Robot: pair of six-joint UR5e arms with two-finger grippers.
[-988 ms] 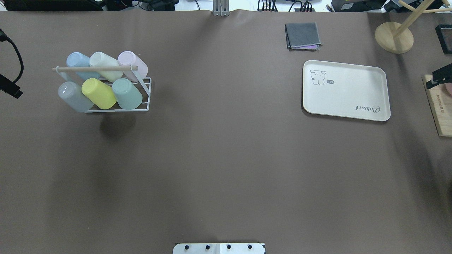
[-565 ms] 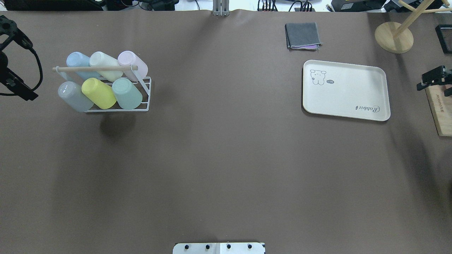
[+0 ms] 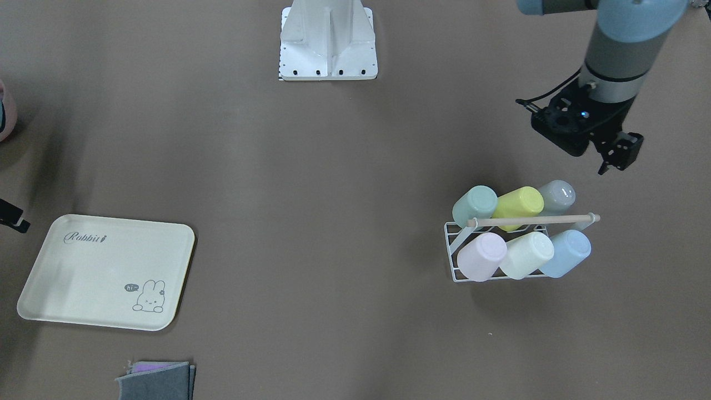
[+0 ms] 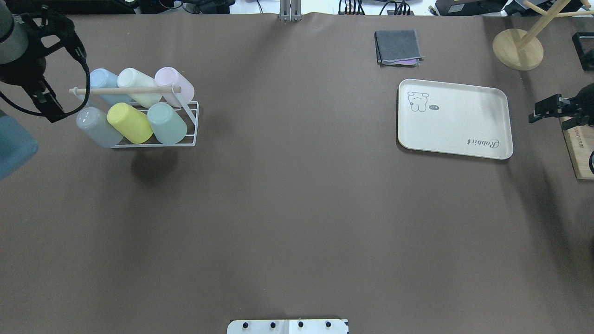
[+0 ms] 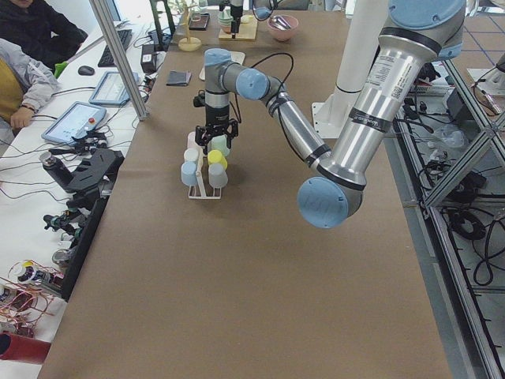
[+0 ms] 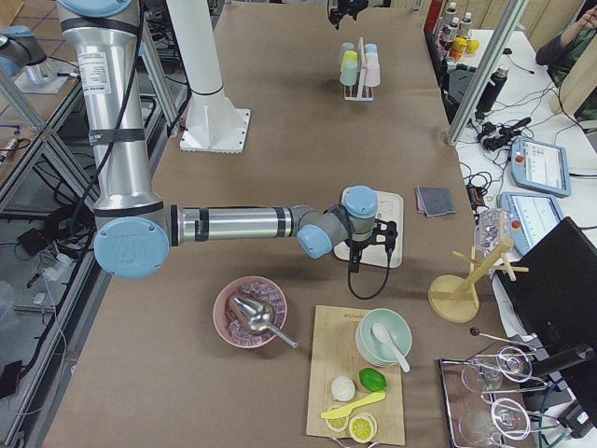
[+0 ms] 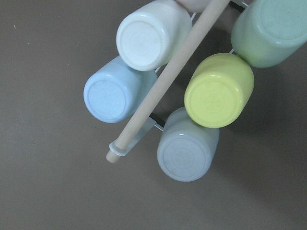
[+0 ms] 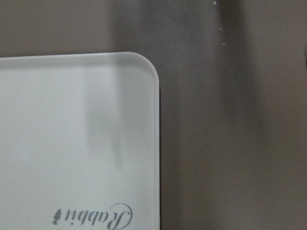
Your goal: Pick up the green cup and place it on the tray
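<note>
The left gripper [image 3: 589,133], wide open, is held above the table at 1 o'clock of the white wire rack [image 3: 451,261] in the front-facing view, probably so the cups can be sighted before a descent. At its 8 o'clock, the green cup [image 3: 475,205] is stored tilted, base upward, at the row's end, touching the yellow-green cup [image 3: 517,208]. The right gripper [image 4: 554,109], equally open, is parked just off the 3 o'clock edge of the tray [image 4: 464,125] in the overhead view.

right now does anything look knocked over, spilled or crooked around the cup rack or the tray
Nothing stands out. The green cup leans bottom-up on the rack like the other cups there, which is how the rack holds them. The tray lies flat, and the folded cloth beyond it looks tidy.
</note>
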